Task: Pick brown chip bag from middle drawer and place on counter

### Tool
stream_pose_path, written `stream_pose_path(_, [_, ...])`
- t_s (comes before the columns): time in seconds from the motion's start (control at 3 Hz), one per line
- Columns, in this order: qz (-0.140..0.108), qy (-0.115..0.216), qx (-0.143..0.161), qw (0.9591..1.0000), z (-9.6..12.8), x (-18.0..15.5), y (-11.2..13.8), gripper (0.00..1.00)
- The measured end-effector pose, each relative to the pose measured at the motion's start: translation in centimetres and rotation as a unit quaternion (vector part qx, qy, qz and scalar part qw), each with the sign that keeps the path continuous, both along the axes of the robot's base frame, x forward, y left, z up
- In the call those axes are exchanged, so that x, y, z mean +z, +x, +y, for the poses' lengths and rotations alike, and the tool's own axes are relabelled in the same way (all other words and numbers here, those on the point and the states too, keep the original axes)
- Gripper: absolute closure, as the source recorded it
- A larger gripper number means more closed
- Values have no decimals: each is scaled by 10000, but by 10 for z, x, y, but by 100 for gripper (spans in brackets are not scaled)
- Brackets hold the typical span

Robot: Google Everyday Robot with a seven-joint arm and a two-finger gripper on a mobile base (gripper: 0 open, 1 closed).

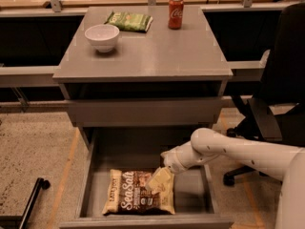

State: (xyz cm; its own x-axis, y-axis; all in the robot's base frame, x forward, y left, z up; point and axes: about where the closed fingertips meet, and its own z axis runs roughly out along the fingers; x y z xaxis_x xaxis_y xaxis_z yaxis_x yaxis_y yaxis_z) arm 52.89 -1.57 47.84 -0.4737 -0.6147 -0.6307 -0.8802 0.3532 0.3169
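The brown chip bag (pixel 136 198) lies flat on the floor of the open middle drawer (pixel 190 202), lettering up, near the drawer's front. My gripper (pixel 159 179) reaches down into the drawer from the right and sits over the bag's right upper corner, touching or just above it. The grey counter (pixel 157 51) is the cabinet top above the drawer.
On the counter stand a white bowl (pixel 101 36), a green snack bag (pixel 129 21) and a red soda can (pixel 175 12). A black office chair (pixel 276 104) stands right of the cabinet. A dark bar with a wheel (pixel 35 194) lies on the floor at left.
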Motion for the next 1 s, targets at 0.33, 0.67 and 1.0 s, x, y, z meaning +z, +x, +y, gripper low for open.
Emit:
stream_pose_path(0.33, [30, 15, -22, 10000, 2, -7, 0, 0])
stream_pose_path(0.67, [98, -79, -59, 9999, 2, -14, -2, 0])
stream_pose_path(1.0, [128, -266, -66, 9995, 13, -38, -2, 0])
